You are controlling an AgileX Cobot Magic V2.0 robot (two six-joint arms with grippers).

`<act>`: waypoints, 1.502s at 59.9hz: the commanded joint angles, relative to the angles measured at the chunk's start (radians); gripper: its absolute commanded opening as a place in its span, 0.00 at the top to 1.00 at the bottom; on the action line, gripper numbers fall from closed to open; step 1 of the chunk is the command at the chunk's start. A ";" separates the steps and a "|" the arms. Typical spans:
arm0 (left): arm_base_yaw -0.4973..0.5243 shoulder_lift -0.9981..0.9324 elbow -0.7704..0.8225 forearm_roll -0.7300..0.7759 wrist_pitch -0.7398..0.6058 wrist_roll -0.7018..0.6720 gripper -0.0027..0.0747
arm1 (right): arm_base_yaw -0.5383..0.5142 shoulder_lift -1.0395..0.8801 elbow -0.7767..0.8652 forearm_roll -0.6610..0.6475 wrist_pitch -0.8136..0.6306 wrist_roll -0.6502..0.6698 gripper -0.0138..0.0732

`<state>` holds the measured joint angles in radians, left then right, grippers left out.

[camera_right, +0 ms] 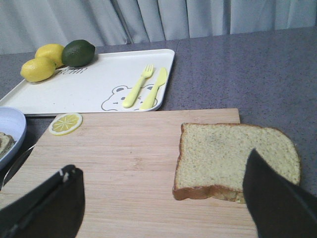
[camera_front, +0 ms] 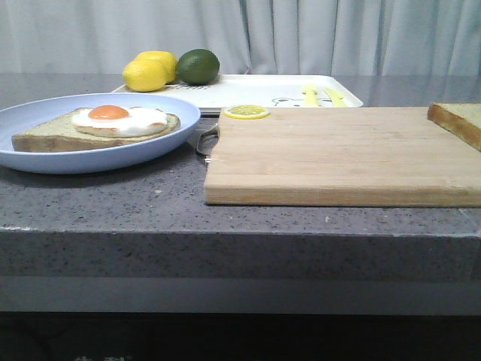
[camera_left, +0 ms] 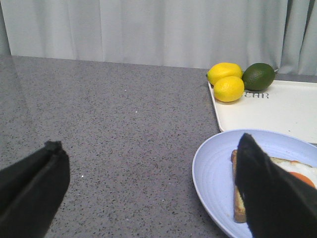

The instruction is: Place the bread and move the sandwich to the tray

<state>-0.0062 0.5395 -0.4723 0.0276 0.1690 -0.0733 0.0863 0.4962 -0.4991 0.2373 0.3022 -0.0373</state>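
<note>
Here the right gripper (camera_right: 163, 208) hangs spread wide and empty over the bread (camera_right: 233, 161), at the cutting board's (camera_front: 338, 154) right edge. The left gripper (camera_left: 153, 191), equally parted, holds nothing beside the sandwich (camera_front: 101, 128); the tray (camera_front: 255, 90) lies along the counter's (camera_front: 225, 218) rear edge.

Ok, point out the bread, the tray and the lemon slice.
bread (camera_right: 225, 158), right wrist view, middle of the crumb.
tray (camera_right: 99, 82), right wrist view, bare floor.
lemon slice (camera_front: 246, 112), front view, its centre.

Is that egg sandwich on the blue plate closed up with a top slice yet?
No, open. The fried egg lies uncovered on one slice; the bread lies flat on the cutting board.
</note>
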 commanded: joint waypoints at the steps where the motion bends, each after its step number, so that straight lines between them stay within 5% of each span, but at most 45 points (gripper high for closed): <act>1: 0.002 0.007 -0.038 0.000 -0.094 -0.005 0.16 | -0.005 0.038 -0.059 -0.008 -0.084 -0.006 0.08; 10: 0.002 0.007 -0.038 0.000 -0.094 -0.005 0.22 | -0.045 0.159 -0.180 -0.021 -0.030 -0.006 0.08; 42: -0.037 0.007 -0.038 0.000 -0.094 -0.005 0.37 | -0.481 0.678 -0.550 -0.030 0.292 -0.006 0.08; 53: -0.046 0.007 -0.038 0.000 -0.094 -0.005 0.37 | -0.503 0.849 -0.641 -0.001 0.391 -0.047 0.12; 67: -0.046 0.007 -0.038 0.000 -0.094 -0.005 0.37 | -0.503 1.035 -0.768 0.198 0.541 -0.224 0.16; 90: -0.046 0.007 -0.038 0.000 -0.094 -0.005 0.37 | -0.505 1.199 -0.883 0.252 0.728 -0.317 0.16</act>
<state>-0.0445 0.5395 -0.4723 0.0276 0.1551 -0.0733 -0.4094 1.7205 -1.3399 0.4453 1.0003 -0.3217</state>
